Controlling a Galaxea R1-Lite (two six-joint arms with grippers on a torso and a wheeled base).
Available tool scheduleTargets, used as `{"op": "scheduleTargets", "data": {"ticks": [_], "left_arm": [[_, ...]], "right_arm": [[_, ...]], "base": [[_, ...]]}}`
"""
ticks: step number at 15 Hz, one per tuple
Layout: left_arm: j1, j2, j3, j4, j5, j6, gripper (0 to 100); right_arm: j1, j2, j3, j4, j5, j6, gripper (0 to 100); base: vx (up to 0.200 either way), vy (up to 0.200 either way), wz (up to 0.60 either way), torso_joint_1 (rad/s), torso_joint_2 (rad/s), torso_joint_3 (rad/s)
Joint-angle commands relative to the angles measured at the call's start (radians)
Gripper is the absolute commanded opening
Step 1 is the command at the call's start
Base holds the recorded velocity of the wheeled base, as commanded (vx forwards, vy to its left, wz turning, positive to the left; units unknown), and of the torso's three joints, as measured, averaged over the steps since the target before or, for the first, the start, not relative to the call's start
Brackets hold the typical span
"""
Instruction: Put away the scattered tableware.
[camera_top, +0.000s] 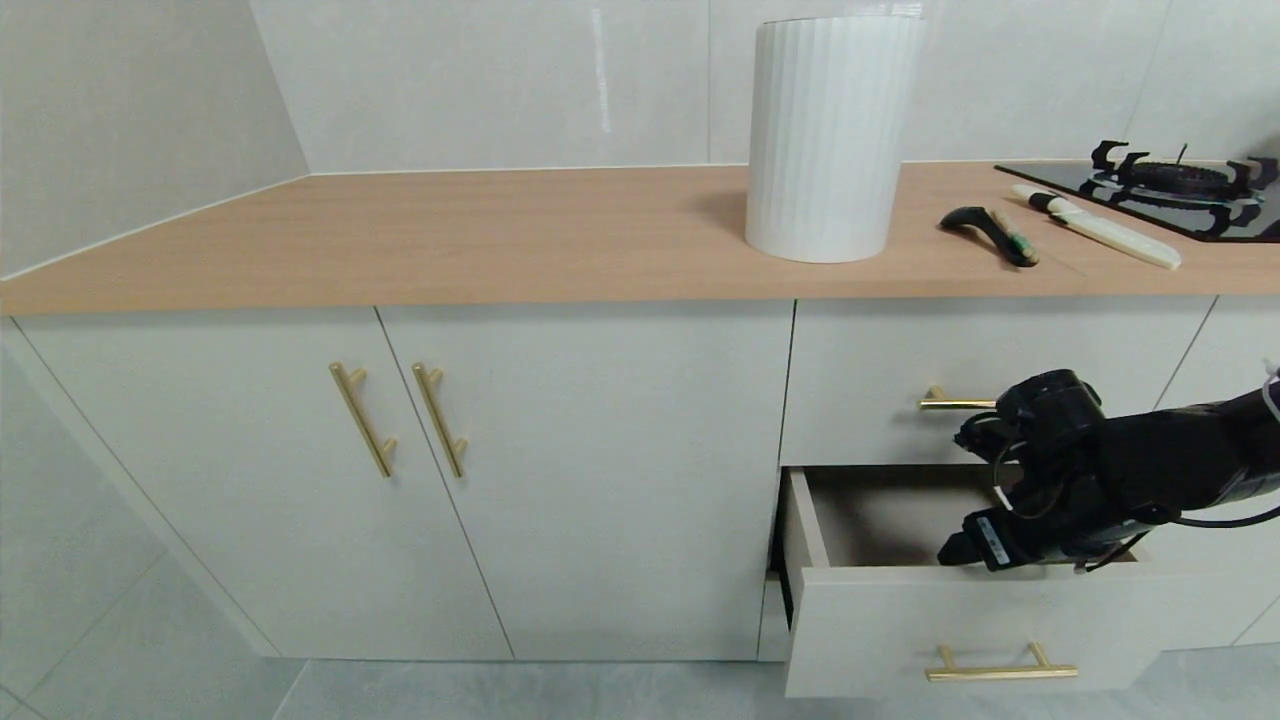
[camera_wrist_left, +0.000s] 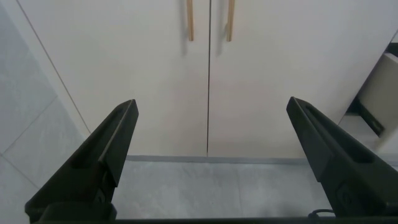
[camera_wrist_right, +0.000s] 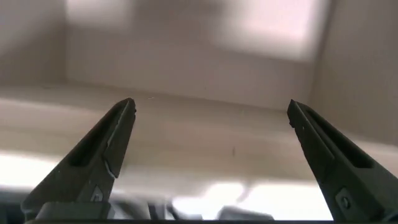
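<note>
On the wooden countertop (camera_top: 500, 235), at the right, lie a black-handled utensil (camera_top: 982, 227) with a thin green-tipped stick (camera_top: 1016, 241) across it, and a white-bladed knife (camera_top: 1105, 229). Below them a drawer (camera_top: 806, 528) stands pulled out; the part of its inside that shows is bare. My right gripper (camera_top: 962, 549) hangs open over the drawer, just behind its front panel, with nothing between its fingers. The right wrist view has the right gripper (camera_wrist_right: 210, 106) facing the drawer's pale inner wall (camera_wrist_right: 186, 74). My left gripper (camera_wrist_left: 211, 102) is open and empty, low in front of the two cabinet doors (camera_wrist_left: 155, 81).
A tall white ribbed container (camera_top: 825, 135) stands on the counter left of the utensils. A black gas hob (camera_top: 1175, 185) sits at the far right. A shut drawer with a gold handle (camera_top: 955, 402) is above the open one. Grey tiled floor (camera_wrist_left: 205, 186) lies below the cabinets.
</note>
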Motion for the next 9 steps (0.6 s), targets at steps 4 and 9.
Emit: {"op": "scheduleTargets", "data": {"ticks": [4, 9], "left_arm": [[0.000, 0.000, 0.000, 0.000, 0.000, -0.001, 100], [0.000, 0.000, 0.000, 0.000, 0.000, -0.001, 100]], "right_arm": [[-0.003, -0.014, -0.002, 0.079, 0.000, -0.040, 100], [-0.003, -0.017, 0.000, 0.191, -0.002, -0.103, 100]], "base": [[0.000, 0.000, 0.00, 0.000, 0.00, 0.000], [0.000, 0.000, 0.00, 0.000, 0.00, 0.000]]}}
